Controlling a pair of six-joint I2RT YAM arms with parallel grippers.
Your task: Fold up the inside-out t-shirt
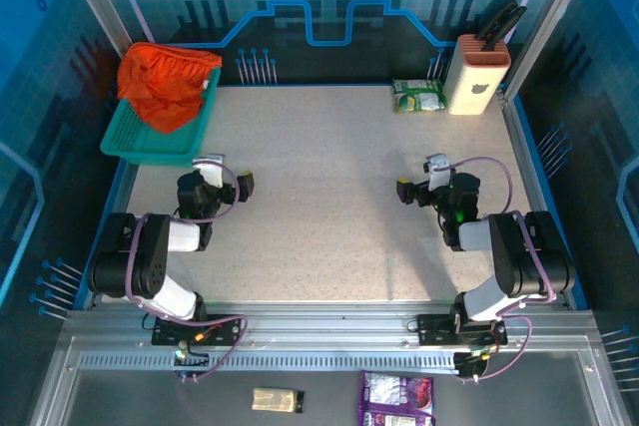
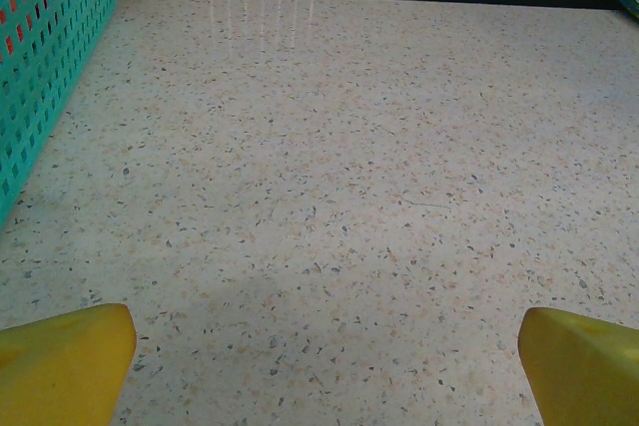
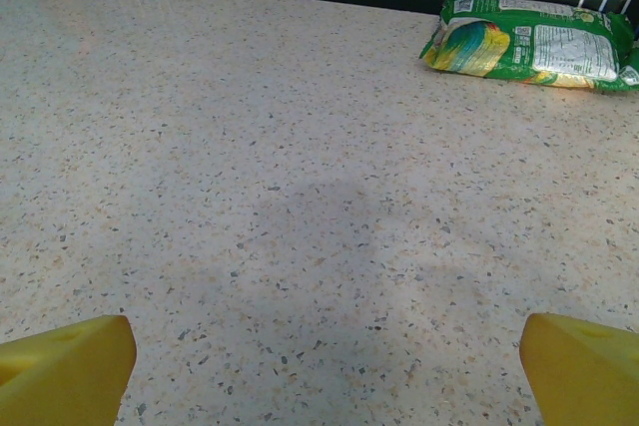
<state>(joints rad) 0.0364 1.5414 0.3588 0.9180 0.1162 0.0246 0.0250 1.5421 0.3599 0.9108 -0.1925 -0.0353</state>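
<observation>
At the far left corner of the table (image 1: 329,216): the inside-out t-shirt (image 1: 160,82), bright orange-red. It lies bunched in a loose heap in a teal mesh basket (image 1: 150,145) and rises above the rim. It is not spread and no fold is begun, so the task is judged to stand at its start.

Near left: left gripper (image 1: 222,182), low over the speckled surface, near the basket's front edge but apart from it. Its yellow fingertips (image 2: 70,361) sit at opposite sides of the left wrist view. The jaws stand wide with nothing between them. The basket wall shows at that view's left, with red cloth glimpsed through the holes.

Near right: right gripper (image 1: 424,187), in a mirrored low posture. Its fingertips (image 3: 584,371) are likewise spread wide and carry nothing. A green snack packet (image 3: 529,42) lies flat toward the far edge ahead of it.

Far right corner: a pale block (image 1: 477,75), upright, with dark handles standing out of its top, just beside the packet. Neither item belongs to the task.

Assessment: the matched, parked stance and wide jaws suit a first grasp on thin soft cloth. The stretch of table between the arms looks meant as the spreading surface. The left arm is nearer the basket and likely fetches the shirt. The mesh rim could snag the fabric on the lift.
</observation>
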